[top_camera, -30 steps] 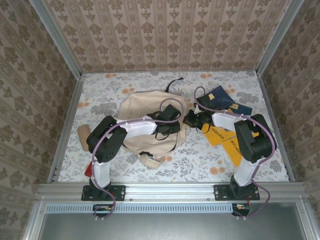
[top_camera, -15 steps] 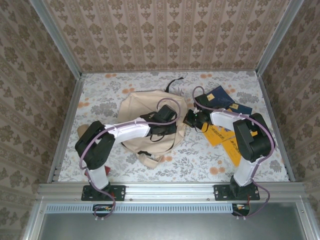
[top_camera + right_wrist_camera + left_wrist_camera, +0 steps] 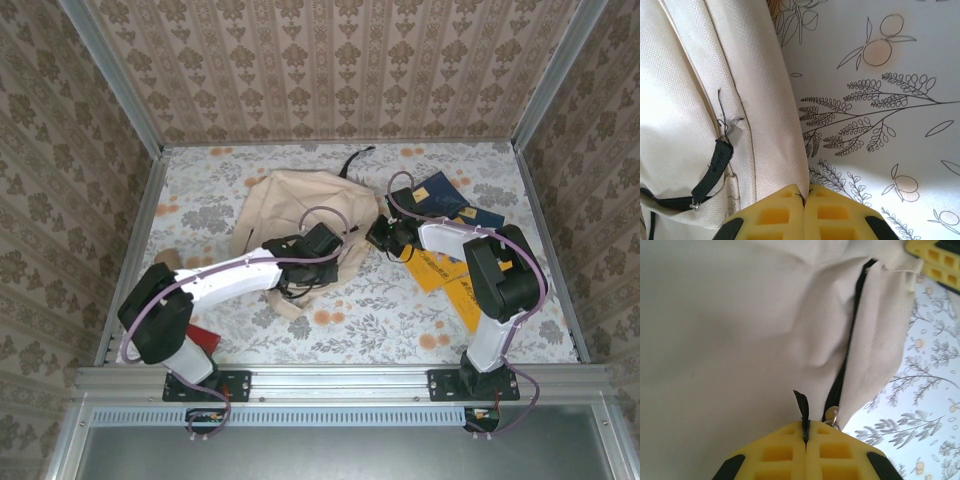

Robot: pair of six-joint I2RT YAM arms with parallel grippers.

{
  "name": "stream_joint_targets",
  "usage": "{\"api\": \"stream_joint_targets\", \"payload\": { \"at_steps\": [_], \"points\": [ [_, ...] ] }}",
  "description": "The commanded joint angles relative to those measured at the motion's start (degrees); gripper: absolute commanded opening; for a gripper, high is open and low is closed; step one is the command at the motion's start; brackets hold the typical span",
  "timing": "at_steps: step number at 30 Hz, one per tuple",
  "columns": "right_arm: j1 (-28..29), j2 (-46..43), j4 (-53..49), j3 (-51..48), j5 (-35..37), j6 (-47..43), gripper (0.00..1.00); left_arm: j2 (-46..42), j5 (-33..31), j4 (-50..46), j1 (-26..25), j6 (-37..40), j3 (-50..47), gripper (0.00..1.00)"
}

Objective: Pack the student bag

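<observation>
Dragged toward 12 o'clock since a second ago: large cream soft fabric backpack (image 3: 290, 205), lying mid floral table (image 3: 380, 310). Looks limp and light, likely to sag wherever lifted; best taken by zip tab or seam. Holds black zipper pull tab (image 3: 801, 407) pinched in left gripper (image 3: 805, 432); clamps the bag's 3 o'clock edge in right gripper (image 3: 804, 195). From overhead, shows yellow booklets (image 3: 440, 270) and navy notebook (image 3: 435, 192) unpacked at 2 to 3 o'clock; from the wrists, shows both pinches close up
</observation>
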Motion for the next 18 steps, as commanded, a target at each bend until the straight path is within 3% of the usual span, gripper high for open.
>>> {"api": "stream_joint_targets", "payload": {
  "at_steps": [1, 12, 14, 18],
  "points": [
    [-1.08, 1.86, 0.87, 2.24, 8.26, 1.5, 0.02, -4.29, -4.41, -10.06, -0.19, -1.89, -2.54, 0.0],
    [-1.14, 3.84, -1.15, 4.06, 8.92, -2.16, 0.04, -10.05, -5.06, -11.67, 4.79, -1.67, -8.02, 0.0],
    [-1.05, 3.5, -1.89, 4.53, 6.9, -3.8, 0.11, -10.66, -3.88, -9.5, 5.5, 0.35, -8.03, 0.0],
    [-0.83, -1.47, -4.41, 2.94, 2.09, -5.73, 0.38, -10.25, -0.58, -4.92, 5.88, 4.9, -6.19, 0.0]
  ]
}}
